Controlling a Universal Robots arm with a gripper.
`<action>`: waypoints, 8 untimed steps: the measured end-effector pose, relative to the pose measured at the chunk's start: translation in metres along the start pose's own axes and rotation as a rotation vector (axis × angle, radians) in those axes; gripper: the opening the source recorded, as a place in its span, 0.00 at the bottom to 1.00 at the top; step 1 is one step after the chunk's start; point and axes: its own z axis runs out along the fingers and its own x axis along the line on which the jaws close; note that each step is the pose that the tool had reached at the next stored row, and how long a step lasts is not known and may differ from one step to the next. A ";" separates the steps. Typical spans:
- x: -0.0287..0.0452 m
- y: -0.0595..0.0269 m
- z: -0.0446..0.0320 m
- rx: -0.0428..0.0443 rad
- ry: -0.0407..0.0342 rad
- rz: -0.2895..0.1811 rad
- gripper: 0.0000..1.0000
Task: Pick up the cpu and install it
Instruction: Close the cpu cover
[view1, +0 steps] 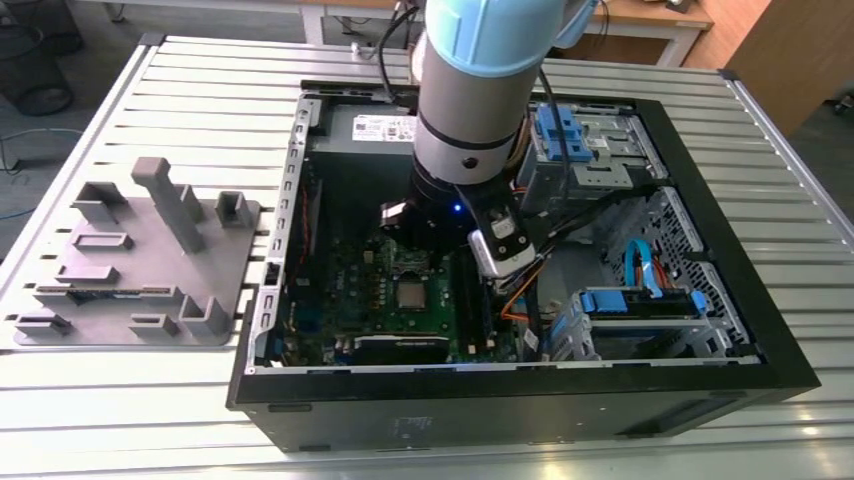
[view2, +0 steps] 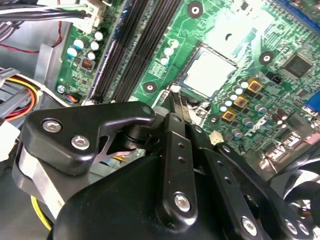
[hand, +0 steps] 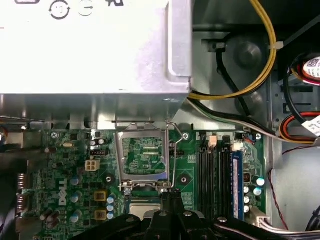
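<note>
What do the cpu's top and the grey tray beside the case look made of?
The cpu: metal by the look, with a bright silver-grey top that throws back glare in the second wrist view. The grey tray: probably plastic, matte and evenly grey with no shine. Whether its blocks are moulded or printed, I cannot tell.

An open black computer case lies on the slatted metal tabletop; a green motherboard sits inside the case; a grey holder plate rests just beside the case, on the exterior view's left.
</note>
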 end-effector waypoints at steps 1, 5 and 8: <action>-0.0005 0.0001 0.0004 0.0000 0.0003 -0.005 0.11; -0.0010 0.0001 0.0017 0.0008 0.0026 -0.043 0.11; -0.0012 0.0000 0.0025 0.0013 0.0044 -0.074 0.11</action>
